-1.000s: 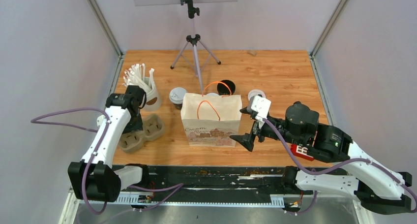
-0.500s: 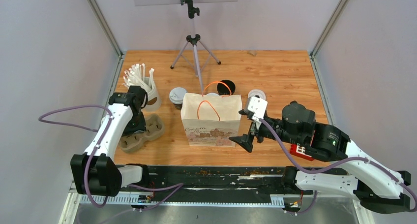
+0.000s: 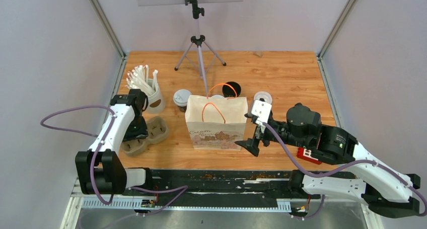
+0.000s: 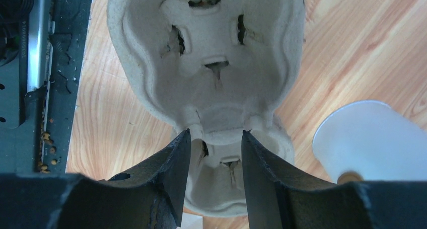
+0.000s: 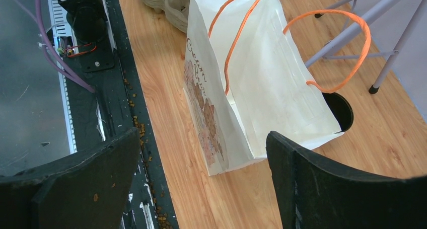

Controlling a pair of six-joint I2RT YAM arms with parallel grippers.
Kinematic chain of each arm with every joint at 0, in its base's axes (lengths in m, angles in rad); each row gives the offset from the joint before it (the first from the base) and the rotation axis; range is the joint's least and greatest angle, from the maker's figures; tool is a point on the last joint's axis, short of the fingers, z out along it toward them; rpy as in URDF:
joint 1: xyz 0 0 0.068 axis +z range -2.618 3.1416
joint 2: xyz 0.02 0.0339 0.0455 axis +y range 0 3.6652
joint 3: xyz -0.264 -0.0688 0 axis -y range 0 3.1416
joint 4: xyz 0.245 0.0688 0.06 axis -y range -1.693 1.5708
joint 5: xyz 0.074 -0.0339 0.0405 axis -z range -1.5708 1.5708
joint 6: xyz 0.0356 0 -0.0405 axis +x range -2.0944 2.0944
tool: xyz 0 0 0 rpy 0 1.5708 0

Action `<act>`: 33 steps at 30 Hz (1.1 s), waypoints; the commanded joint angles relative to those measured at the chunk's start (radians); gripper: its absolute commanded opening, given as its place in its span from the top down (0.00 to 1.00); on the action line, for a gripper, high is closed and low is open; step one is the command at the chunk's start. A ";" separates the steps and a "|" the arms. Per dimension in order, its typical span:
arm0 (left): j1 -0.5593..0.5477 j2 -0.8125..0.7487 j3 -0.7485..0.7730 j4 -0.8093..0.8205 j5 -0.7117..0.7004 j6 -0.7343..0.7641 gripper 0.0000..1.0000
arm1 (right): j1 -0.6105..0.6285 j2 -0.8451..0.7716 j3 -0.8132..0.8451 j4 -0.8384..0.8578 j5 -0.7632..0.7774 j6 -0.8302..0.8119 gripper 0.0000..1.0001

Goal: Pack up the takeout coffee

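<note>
My left fingers point(image 4: 173, 178) straddle the narrow waist of the moulded pulp tray point(image 4: 211, 53); I can't tell whether they pinch it. My right fingers point(image 5: 322, 188) gape, released, at 3 o'clock of the cream paper bag point(image 5: 262, 88), whose inside is hidden. A white-lidded black cup stands on the wooden worktop point(image 3: 282, 73) at the bag's 10 o'clock, and a loose white lid lies at 2 o'clock.

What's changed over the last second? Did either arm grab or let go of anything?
The right gripper, jaws wide open and empty, stayed still beside the paper bag. The left arm shifted slightly above the carrier tray; the left gripper has its jaws apart, and no grab or release shows. The bag, tray, straw cup and other cups stayed put.
</note>
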 commanded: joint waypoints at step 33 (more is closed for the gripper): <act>0.047 0.064 0.006 0.010 0.035 -0.176 0.56 | 0.003 0.037 0.015 0.001 -0.018 -0.054 0.04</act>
